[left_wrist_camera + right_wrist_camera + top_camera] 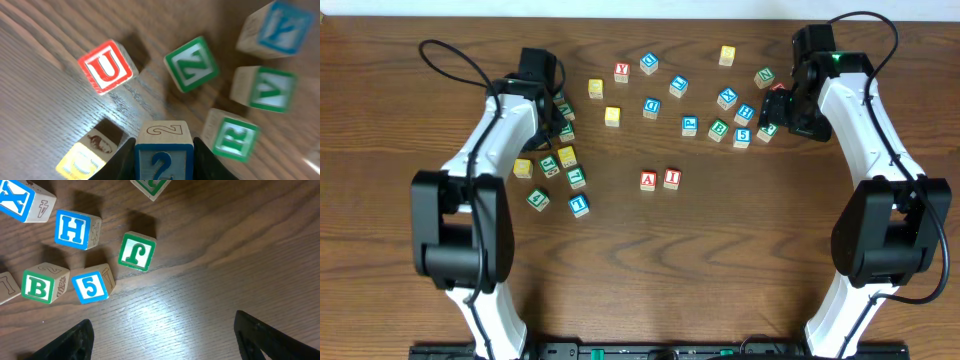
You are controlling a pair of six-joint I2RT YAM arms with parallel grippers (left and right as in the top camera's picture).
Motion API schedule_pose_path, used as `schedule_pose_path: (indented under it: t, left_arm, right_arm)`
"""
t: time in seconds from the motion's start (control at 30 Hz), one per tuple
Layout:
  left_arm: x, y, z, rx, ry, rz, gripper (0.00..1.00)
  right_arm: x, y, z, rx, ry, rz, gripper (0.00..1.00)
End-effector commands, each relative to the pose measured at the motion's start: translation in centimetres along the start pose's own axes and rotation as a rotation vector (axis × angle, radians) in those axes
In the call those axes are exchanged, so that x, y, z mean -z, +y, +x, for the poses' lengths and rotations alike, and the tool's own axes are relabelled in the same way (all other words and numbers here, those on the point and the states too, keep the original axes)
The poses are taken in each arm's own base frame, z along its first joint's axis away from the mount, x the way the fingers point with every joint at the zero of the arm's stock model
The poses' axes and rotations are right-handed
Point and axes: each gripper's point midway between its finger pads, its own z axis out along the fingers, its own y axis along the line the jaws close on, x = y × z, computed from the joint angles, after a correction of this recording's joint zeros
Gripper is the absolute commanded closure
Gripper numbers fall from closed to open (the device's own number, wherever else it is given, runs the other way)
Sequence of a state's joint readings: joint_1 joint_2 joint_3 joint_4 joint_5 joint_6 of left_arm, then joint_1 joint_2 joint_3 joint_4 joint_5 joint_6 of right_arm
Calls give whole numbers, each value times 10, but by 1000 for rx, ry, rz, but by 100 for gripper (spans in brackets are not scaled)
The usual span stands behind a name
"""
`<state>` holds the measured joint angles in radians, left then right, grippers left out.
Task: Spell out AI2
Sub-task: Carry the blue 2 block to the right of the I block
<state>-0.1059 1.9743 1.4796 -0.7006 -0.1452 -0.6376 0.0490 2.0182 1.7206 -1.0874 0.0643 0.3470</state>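
The red "A" cube [647, 181] and the red "I" cube [671, 178] stand side by side at the table's middle, reading A then I. In the left wrist view the blue "2" cube [163, 152] sits squeezed between the two black fingers [124, 162] of my left gripper [163, 161]. From overhead that gripper [558, 116] is among the left cluster of cubes and hides the "2". My right gripper [162, 340] is open over bare wood at the right cluster [786, 112], nothing between its fingers.
Around the held cube lie a red "U" [107, 66], green "Z" [191, 63], green "R" [231, 136] and a yellow cube [85, 157]. Ahead of the right gripper are green "J" [137, 251], blue "5" [91, 286], "B" [42, 285], "H" [75, 228]. A blue "1" [579, 205] lies left of the "A".
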Motion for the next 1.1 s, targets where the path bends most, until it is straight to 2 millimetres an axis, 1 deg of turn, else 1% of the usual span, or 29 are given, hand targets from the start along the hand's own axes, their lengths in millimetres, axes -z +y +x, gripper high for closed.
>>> schedule_pose_path:
  t: [0.0, 0.13, 0.17, 0.23, 0.3, 0.5, 0.73, 0.83, 1.0, 1.07]
  left_arm:
    - [28, 1, -12, -21, -58, 27, 72]
    - [55, -11, -5, -56, -34, 122, 72]
    - [63, -15, 1, -68, -22, 146, 72]
    - [72, -21, 10, -87, -2, 170, 72]
    - [80, -28, 24, -119, 27, 193, 72]
    - [93, -60, 78, -264, 128, 247, 72]
    - [113, -99, 138, -438, 147, 300, 72]
    - [119, -113, 158, -504, 129, 314, 72]
    - [122, -136, 189, -595, 100, 337, 72]
    - [123, -146, 199, -618, 91, 363, 72]
  right_arm:
    - [11, 0, -2, 15, -29, 1, 15]
    - [11, 0, -2, 15, -29, 1, 15]
    - [11, 0, -2, 15, -30, 1, 15]
    - [11, 0, -3, 15, -32, 0, 15]
    - [11, 1, -3, 14, -33, 0, 15]
    - [11, 1, -5, 14, -42, -3, 15]
    - [11, -1, -7, 7, -43, -2, 16]
    - [11, -4, -8, 0, -43, -1, 16]
    - [11, -5, -7, -1, -42, 0, 16]
    - [11, -5, -7, -1, -42, 0, 16]
